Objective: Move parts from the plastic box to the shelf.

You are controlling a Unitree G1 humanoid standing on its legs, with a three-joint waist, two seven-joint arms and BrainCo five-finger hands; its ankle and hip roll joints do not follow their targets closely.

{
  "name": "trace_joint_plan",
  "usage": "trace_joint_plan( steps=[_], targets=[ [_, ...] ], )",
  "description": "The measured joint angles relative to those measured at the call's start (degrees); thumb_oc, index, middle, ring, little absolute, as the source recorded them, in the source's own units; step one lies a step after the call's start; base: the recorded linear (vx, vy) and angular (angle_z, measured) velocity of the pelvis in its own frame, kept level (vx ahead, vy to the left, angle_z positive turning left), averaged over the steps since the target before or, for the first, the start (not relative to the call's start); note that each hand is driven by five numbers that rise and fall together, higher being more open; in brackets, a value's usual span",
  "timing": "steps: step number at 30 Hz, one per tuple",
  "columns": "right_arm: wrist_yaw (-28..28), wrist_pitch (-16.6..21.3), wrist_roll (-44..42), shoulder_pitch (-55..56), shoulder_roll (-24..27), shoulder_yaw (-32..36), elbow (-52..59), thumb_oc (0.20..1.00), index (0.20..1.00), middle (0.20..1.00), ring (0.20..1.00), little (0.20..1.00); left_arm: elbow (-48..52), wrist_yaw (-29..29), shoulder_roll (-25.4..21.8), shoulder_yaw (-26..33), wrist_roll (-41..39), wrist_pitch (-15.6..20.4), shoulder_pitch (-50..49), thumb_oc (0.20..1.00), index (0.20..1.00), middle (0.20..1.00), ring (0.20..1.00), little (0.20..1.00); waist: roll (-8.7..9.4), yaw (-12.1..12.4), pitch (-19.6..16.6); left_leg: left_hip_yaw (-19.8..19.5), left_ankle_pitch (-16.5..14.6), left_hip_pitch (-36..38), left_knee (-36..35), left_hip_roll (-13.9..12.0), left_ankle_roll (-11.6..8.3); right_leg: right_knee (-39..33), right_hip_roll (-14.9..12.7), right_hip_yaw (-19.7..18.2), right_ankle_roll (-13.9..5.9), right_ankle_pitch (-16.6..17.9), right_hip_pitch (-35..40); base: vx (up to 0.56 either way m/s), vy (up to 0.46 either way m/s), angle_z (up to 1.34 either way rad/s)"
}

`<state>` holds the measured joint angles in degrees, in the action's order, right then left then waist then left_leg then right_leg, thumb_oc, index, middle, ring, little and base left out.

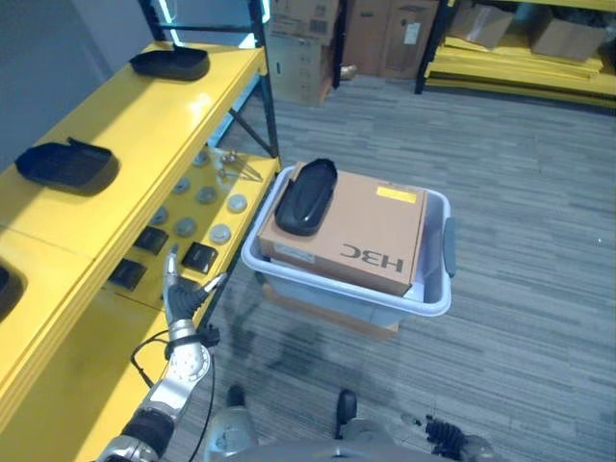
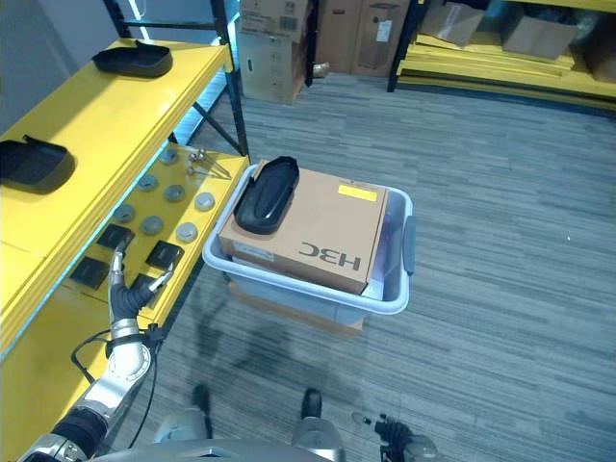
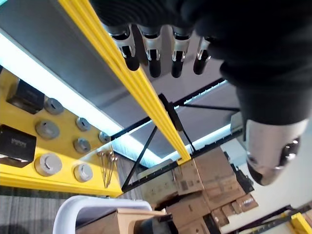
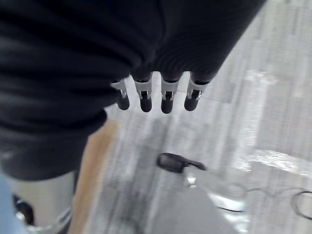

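Observation:
A grey plastic box (image 1: 439, 295) stands on the floor beside the yellow shelf (image 1: 144, 130). In it lies a brown cardboard carton (image 1: 371, 226) with one black moulded part (image 1: 306, 196) resting on its left end. Three more black parts (image 1: 170, 63) (image 1: 65, 164) sit on the shelf's top board. My left hand (image 1: 183, 300) is low by the shelf's lower board, left of the box, fingers (image 3: 154, 59) straight and holding nothing. My right hand (image 4: 73, 87) hangs over the floor with its fingers (image 4: 166, 100) straight and nothing in them.
The lower shelf board holds several round metal discs (image 1: 220, 233), small black boxes (image 1: 199, 257) and a few screws (image 1: 231, 171). A flat cardboard piece (image 1: 327, 313) lies under the plastic box. Cardboard cartons (image 1: 303, 43) and yellow racks (image 1: 525, 67) stand at the back.

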<state>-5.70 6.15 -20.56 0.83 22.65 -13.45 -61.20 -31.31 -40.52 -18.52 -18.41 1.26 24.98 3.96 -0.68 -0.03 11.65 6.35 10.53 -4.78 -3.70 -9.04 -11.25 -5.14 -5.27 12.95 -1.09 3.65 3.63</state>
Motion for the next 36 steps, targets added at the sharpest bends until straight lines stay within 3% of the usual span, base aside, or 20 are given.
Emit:
trace_joint_plan(
  steps=[1,5,6,7,10,13,14,15,16,20,22,23,26,28,31,36],
  targets=[
    [3.0,4.6,-0.6,0.9,0.1,0.0,6.4,1.0,1.0,1.0,1.0,1.0,-2.3,1.9,0.4,-1.0,-0.7,-1.5,-0.3,1.0,1.0,1.0,1.0,1.0,0.12,0.3,0.2,0.0,0.2,-0.7,-1.2,-0.1,0.33,0.0,0.7,-1.0,-0.24,-1.0,1.0,0.26,0.428,-0.28],
    [12.5,15.9,-0.8,1.9,0.7,0.3,23.5,1.0,1.0,1.0,1.0,1.0,-12.3,6.3,5.4,-0.1,-4.5,-4.1,-5.0,1.0,1.0,1.0,1.0,1.0,-0.99,1.1,0.1,0.3,0.7,1.0,-1.2,0.3,1.12,0.0,-0.3,-6.5,-2.09,-1.4,1.3,0.15,0.316,-0.76],
    [18.0,19.4,2.3,0.7,0.1,0.7,27.6,1.0,1.0,1.0,1.0,1.0,-18.1,9.3,7.6,0.9,-7.7,-4.8,-7.0,1.0,1.0,1.0,1.0,1.0,-2.4,0.2,0.2,1.5,-1.0,3.1,-1.0,1.2,6.22,0.2,-1.0,-7.6,-4.73,-1.5,2.3,0.15,0.303,-0.7],
    [21.0,20.6,3.5,0.9,-0.5,0.6,29.8,1.0,1.0,1.0,1.0,1.0,-20.6,10.7,8.1,1.7,-9.0,-5.0,-7.8,1.0,1.0,1.0,1.0,1.0,-0.99,-0.7,0.8,1.8,-1.5,3.5,-0.9,2.8,6.81,0.4,-2.6,-6.8,-5.71,-0.6,2.4,0.12,0.235,-0.42],
    [27.6,23.4,7.7,0.9,-1.9,1.0,32.3,1.0,1.0,1.0,1.0,1.0,-21.7,13.7,6.1,2.5,-10.2,-5.3,-8.0,1.0,1.0,1.0,1.0,1.0,2.62,-0.1,2.0,3.3,-2.8,3.6,-0.9,6.2,8.83,0.7,-5.8,-4.5,-6.02,0.4,2.4,0.12,0.24,-0.03],
    [33.2,23.5,14.0,0.6,-1.7,2.1,38.9,1.0,1.0,1.0,1.0,1.0,-24.7,18.0,3.4,2.4,-11.3,-6.8,-6.8,1.0,1.0,1.0,1.0,1.0,2.48,0.2,2.4,3.9,-4.4,5.3,-0.9,6.5,10.53,9.7,-6.7,-4.0,-6.01,1.0,-1.2,0.05,0.133,-0.11],
    [35.0,23.9,16.1,-0.4,-1.7,2.0,40.2,1.0,1.0,1.0,1.0,1.0,-25.3,19.3,2.4,2.1,-12.2,-7.6,-6.4,1.0,1.0,1.0,1.0,1.0,1.72,0.0,2.8,4.4,-4.6,6.0,-0.9,5.9,10.93,14.0,-7.0,-3.3,-6.67,-1.2,-3.3,0.08,0.08,-0.28],
    [35.1,23.0,16.6,-1.5,-1.1,2.0,41.5,1.0,1.0,1.0,1.0,1.0,-26.1,20.2,1.6,2.1,-12.8,-8.0,-5.6,1.0,1.0,1.0,1.0,1.0,1.96,0.1,2.9,4.1,-5.9,6.3,-0.9,5.8,11.94,15.0,-6.7,-3.1,-7.14,-1.8,-5.0,0.1,0.069,-0.23],
    [35.1,22.0,17.0,-2.5,0.1,1.2,42.4,1.0,1.0,1.0,1.0,1.0,-26.9,21.1,1.2,2.2,-13.5,-8.9,-5.1,1.0,1.0,1.0,1.0,1.0,2.04,0.3,3.0,4.6,-5.7,6.3,-0.9,5.8,11.72,14.7,-6.5,-2.7,-6.95,-2.7,-6.1,0.07,-0.042,-0.13],
    [33.7,18.9,16.3,-4.8,4.1,1.3,42.6,1.0,1.0,1.0,1.0,1.0,-28.6,23.2,0.0,2.4,-15.5,-10.6,-4.1,1.0,1.0,1.0,1.0,1.0,3.05,-0.6,3.0,3.7,-6.5,6.0,-1.3,6.0,11.4,4.2,-4.6,-2.8,-7.28,-1.3,-6.5,0.12,-0.113,0.12],
    [32.3,12.2,13.0,-6.1,4.9,1.3,41.6,1.0,1.0,1.0,1.0,1.0,-27.2,23.9,-0.2,3.2,-19.8,-12.3,-4.5,1.0,1.0,1.0,1.0,1.0,5.47,-0.3,2.7,1.3,-6.2,5.7,-1.3,7.3,9.59,0.2,-6.1,-2.7,-7.05,1.7,-4.3,0.17,-0.199,0.63],
    [32.3,10.7,13.0,-6.7,5.0,1.2,40.3,1.0,1.0,1.0,1.0,1.0,-26.9,23.9,0.4,3.6,-20.7,-12.7,-4.5,1.0,1.0,1.0,1.0,1.0,4.83,-0.2,2.8,0.9,-6.2,5.8,-1.3,6.7,9.08,0.0,-5.6,-2.6,-6.75,3.5,-3.8,0.14,-0.148,0.58],
    [32.6,4.7,13.1,-12.6,6.3,0.0,33.8,1.0,1.0,1.0,1.0,1.0,-26.8,26.6,3.1,4.7,-22.1,-13.5,-5.4,1.0,1.0,1.0,1.0,1.0,1.68,1.6,2.9,-0.1,-5.9,5.1,-1.2,3.5,7.23,0.0,-2.3,-0.6,-5.8,3.6,-3.7,0.06,-0.083,0.19],
    [33.5,3.0,13.1,-15.7,8.6,0.0,33.1,1.0,1.0,1.0,1.0,1.0,-26.6,28.8,3.6,2.5,-19.4,-13.4,-5.3,1.0,1.0,1.0,1.0,1.0,0.46,1.9,3.2,-0.4,-5.1,4.6,-0.9,2.6,6.88,0.3,-1.4,0.4,-4.98,3.8,-4.0,-0.09,-0.017,0.15],
    [35.3,-0.4,13.2,-25.9,12.4,-1.6,31.3,1.0,1.0,1.0,1.0,1.0,-25.7,31.4,3.8,-2.2,-16.7,-13.1,-4.8,1.0,1.0,1.0,1.0,1.0,-0.39,2.6,4.6,-0.4,-4.3,1.5,-0.9,2.6,6.01,0.4,-1.3,0.9,-4.17,4.9,-7.4,-0.04,0.019,0.01],
    [37.0,-2.7,13.2,-31.9,13.7,-1.9,30.6,1.0,1.0,1.0,1.0,1.0,-25.6,33.9,3.5,-2.1,-17.0,-12.6,-1.8,1.0,1.0,1.0,1.0,1.0,-0.88,5.1,8.2,-2.2,-3.9,-0.2,-0.9,4.1,6.29,0.4,-2.4,2.1,-4.33,5.1,-7.8,0.0,0.028,0.22]
  ],
)
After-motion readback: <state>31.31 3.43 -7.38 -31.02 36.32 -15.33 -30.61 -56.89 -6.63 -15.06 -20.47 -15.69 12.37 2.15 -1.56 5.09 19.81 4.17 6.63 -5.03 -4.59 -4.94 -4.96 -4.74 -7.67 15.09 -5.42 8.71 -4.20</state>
